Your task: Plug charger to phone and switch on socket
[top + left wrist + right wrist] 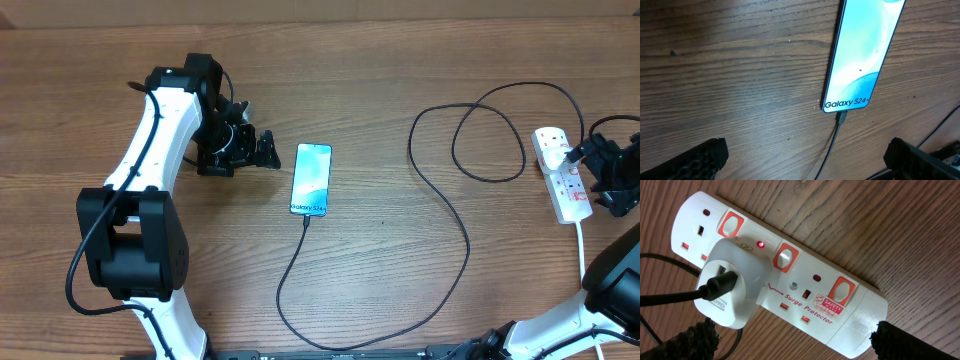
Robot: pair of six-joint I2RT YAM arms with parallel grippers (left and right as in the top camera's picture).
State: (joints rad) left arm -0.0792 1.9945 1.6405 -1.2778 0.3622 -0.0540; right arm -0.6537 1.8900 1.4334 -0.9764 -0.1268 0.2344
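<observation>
- Charger [832, 144] cable is seen plugged into the bottom edge of the phone [311, 179], which is laid face up near the middle of the table [400, 60].
- From there the cable is run in loops to a white adapter [732, 287] seated in the socket [862, 320] at the table's right side.
- A small red light [760, 244] is lit just beside the adapter.
- The left gripper [270, 148] is held just left of the phone, jaws spread wide, nothing gripped.
- The right gripper [797, 339] is held by the socket, jaws wide apart, nothing gripped.
</observation>
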